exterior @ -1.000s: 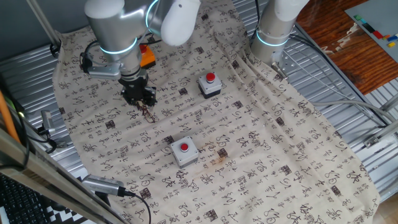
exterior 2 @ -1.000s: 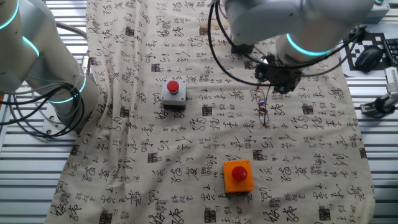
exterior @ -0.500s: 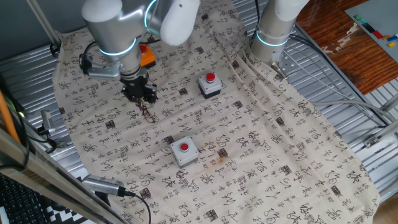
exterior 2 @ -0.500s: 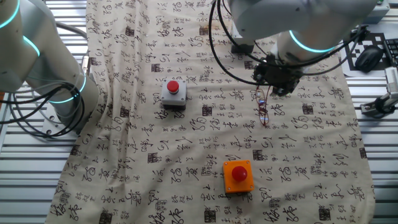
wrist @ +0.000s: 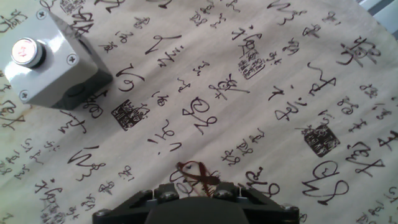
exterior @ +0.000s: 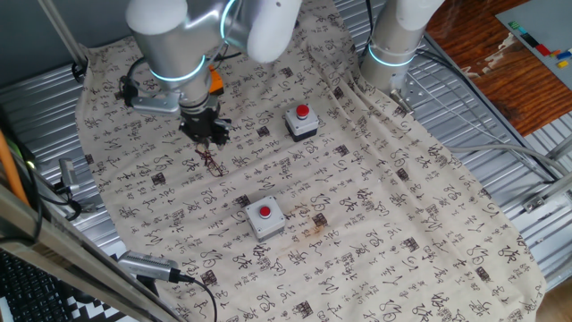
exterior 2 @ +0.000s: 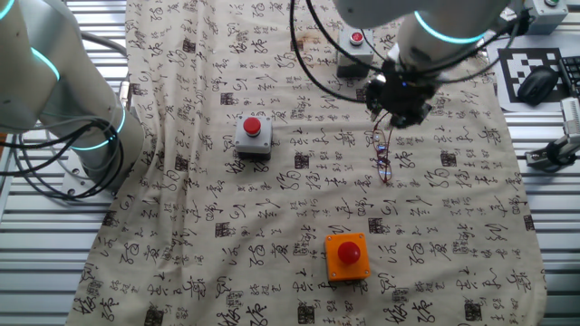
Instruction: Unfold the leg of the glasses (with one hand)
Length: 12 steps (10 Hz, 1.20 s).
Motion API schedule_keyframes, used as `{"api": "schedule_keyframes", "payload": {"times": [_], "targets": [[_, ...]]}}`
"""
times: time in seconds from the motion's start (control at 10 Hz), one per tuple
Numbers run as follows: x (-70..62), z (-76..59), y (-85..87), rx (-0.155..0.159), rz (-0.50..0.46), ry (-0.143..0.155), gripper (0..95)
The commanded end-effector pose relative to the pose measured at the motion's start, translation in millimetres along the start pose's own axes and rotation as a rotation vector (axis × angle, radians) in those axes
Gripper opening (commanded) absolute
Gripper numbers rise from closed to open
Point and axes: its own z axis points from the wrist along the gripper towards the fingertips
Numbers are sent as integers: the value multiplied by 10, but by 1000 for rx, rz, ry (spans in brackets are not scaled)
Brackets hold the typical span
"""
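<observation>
The glasses (exterior: pixel 209 161) lay flat on the calligraphy cloth (exterior: pixel 375 224) towards one side edge of the table, apart from the gripper (exterior: pixel 205 134), which hung above their far end and held nothing; whether its fingers were parted or closed could not be told. Three button boxes stood on the cloth: two grey (exterior: pixel 264 217) (exterior: pixel 301 123) and one orange (exterior 2: pixel 347 256).
</observation>
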Motion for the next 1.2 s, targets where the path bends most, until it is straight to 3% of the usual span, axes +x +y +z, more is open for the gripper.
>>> {"api": "schedule_keyframes", "payload": {"times": [0.1,0.4,1.1,1.2], "targets": [[8,-65,61,0,17,17,0],[-31,-91,122,-8,68,16,0],[-648,96,251,-7,163,7,0],[-690,127,275,-5,175,6,0]]}}
